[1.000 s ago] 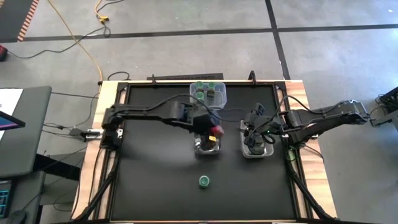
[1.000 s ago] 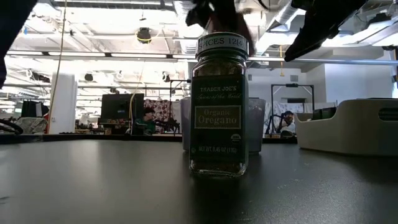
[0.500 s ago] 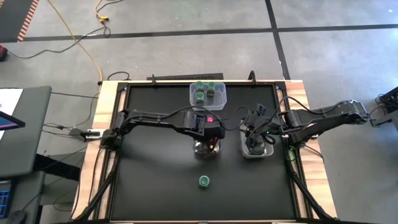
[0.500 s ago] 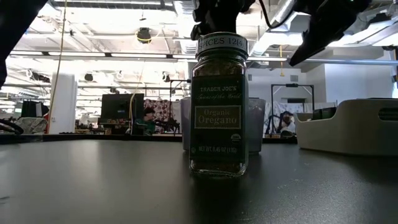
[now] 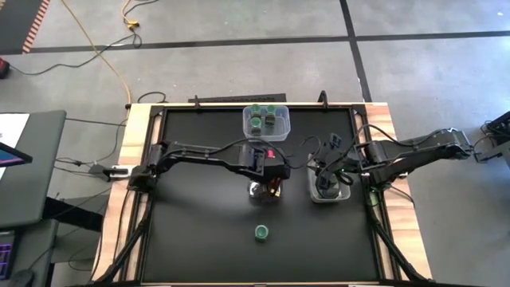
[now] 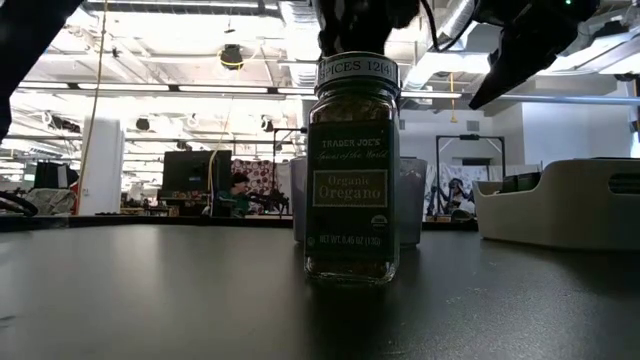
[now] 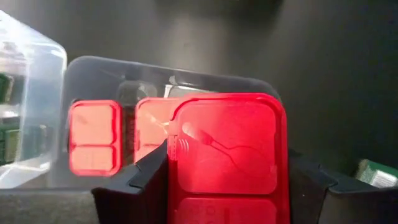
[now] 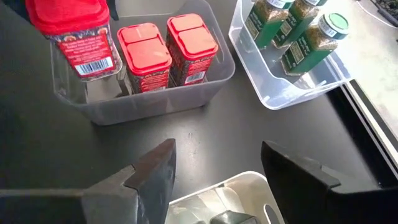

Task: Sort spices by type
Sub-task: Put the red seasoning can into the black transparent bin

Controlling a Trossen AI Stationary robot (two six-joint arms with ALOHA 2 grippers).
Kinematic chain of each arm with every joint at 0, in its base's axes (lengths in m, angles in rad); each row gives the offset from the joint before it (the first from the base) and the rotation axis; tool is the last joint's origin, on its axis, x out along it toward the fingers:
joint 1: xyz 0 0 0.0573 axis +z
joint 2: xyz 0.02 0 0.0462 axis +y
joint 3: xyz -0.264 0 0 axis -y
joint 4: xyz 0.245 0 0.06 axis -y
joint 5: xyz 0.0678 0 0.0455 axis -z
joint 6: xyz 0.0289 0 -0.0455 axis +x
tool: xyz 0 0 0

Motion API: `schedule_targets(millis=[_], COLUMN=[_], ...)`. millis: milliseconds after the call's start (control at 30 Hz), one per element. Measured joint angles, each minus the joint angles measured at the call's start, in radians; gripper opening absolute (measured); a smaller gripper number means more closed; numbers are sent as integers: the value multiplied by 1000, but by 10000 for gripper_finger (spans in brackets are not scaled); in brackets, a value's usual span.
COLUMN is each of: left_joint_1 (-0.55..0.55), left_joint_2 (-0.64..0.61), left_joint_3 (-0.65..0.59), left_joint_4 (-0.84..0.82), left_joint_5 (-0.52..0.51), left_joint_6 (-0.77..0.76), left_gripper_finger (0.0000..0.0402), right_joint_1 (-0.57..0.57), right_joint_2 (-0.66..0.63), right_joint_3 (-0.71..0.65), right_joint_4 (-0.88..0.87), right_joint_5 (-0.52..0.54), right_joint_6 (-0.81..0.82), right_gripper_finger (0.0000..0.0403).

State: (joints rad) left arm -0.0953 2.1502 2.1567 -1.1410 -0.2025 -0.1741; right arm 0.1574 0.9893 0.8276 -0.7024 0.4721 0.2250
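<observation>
A black worktop [image 5: 191, 231] seen from above, with two dark robot arms reaching in from either side. Nearest the front edge, one green-lidded oregano jar [image 5: 261, 232] stands alone and upright, well apart from everything else. Farther in, at the middle, the left hand [image 5: 272, 171] is over a clear tub [image 5: 256, 191], its fingers [image 7: 146, 177] pinching a red-topped spice tin [image 7: 227, 149] by two sides. The tin hangs above the tub, where two more red-topped tins [image 8: 166, 46] already stand side by side. To the right of that tub, the right hand [image 5: 325, 177] hovers with its fingers spread and nothing between them, just above a white tub [image 5: 312, 194]. At the far edge of the worktop, a second clear tub [image 5: 246, 121] holds several green-lidded jars [image 5: 256, 121].
</observation>
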Motion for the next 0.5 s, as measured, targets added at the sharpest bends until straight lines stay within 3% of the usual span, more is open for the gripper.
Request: schedule_targets(millis=[500], left_joint_1=[-4], left_joint_2=[91], left_joint_3=[0], left_joint_4=[16], left_joint_5=[-17], left_joint_6=[42], left_gripper_finger=[212], right_joint_1=[34], right_joint_2=[0], right_joint_3=[0], right_joint_4=[-19], right_joint_5=[-7], right_joint_6=[-13], right_gripper_finger=[265])
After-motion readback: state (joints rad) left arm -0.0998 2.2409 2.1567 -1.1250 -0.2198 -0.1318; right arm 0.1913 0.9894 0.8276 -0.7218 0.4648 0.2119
